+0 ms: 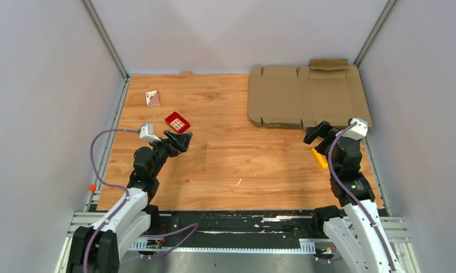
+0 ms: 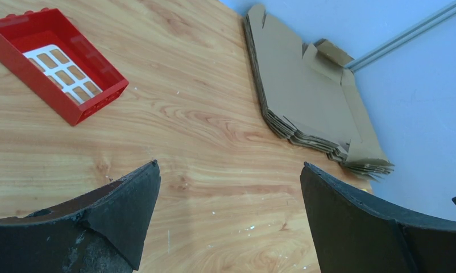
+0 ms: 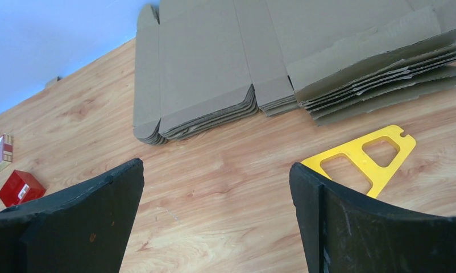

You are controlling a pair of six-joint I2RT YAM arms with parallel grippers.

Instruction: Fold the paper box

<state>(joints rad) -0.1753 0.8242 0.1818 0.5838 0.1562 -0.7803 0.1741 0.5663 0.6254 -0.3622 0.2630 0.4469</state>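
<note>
The paper box [image 1: 305,94], a flat brown die-cut cardboard sheet with one flap lifted at its far edge, lies unfolded on top of a pile of like cardboard sheets [image 1: 274,121], upper right of the overhead view, on the wooden bench [image 1: 231,165]. The left tool [image 1: 184,141], jaws wide apart and empty, hangs just below a small red plastic tray [image 1: 177,121]. The right tool [image 1: 318,131], likewise spread and empty, hangs near the pile's near edge, beside a yellow triangular plastic frame [image 1: 319,158].

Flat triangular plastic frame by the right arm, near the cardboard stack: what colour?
Yellow. The flat triangular plastic frame shows best in the right wrist view.
</note>
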